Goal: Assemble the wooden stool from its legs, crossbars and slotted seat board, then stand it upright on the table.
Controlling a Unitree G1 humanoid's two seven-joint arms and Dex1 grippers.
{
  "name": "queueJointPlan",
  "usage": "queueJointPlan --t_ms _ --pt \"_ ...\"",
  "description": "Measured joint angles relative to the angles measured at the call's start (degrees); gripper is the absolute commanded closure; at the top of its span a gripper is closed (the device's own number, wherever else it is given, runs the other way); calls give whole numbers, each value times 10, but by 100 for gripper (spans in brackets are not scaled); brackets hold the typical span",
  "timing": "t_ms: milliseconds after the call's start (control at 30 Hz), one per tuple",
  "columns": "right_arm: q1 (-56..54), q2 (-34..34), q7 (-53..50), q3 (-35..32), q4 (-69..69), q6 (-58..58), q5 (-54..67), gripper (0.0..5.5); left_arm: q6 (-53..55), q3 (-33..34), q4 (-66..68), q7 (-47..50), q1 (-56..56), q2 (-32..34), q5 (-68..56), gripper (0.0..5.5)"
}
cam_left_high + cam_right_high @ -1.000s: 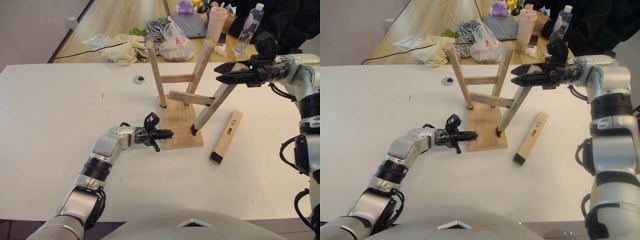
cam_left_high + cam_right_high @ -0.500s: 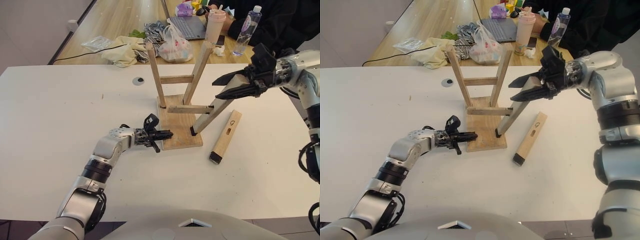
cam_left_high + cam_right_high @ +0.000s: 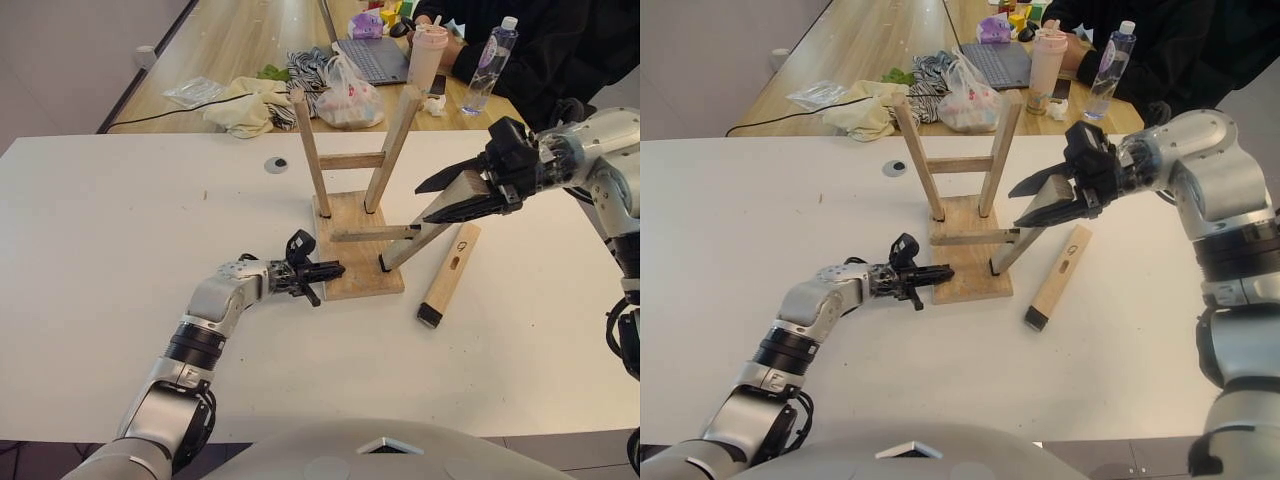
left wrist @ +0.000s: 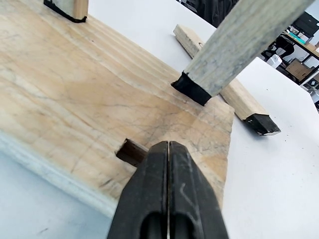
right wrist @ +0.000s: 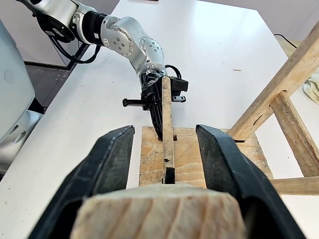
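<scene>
Wooden leg point(image 3: 410, 245) pinched aslant in right gripper point(image 3: 425, 204), foot on seat point(image 3: 355, 262); left gripper point(image 3: 338, 269) pressed together at seat's edge

The seat board point(image 4: 75, 94) is pale matt wood with clear grain. The leg point(image 5: 159, 219) shows rough sawn end grain, and a black cap point(image 4: 194, 88) covers its foot. The left gripper point(image 4: 168, 147) and right gripper point(image 5: 164, 130) are smooth black plastic with a slight sheen. The desk point(image 3: 100, 230) is white, smooth and matt.
</scene>
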Motion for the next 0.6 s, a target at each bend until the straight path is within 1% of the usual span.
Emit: queueJointPlan --t_ms 133,367,467,600 --pt "-2 7 -5 0 13 3 2 345 0 6 0 3 1 -3 0 550" --pt "-42 69 -4 0 113 7 8 345 -2 9 5 6 2 -11 0 550" --pt "-49 73 -3 0 133 2 8 345 -3 9 5 7 3 -15 0 550" --pt "-44 66 -1 0 118 0 8 345 -3 13 5 7 5 -17 -1 550"
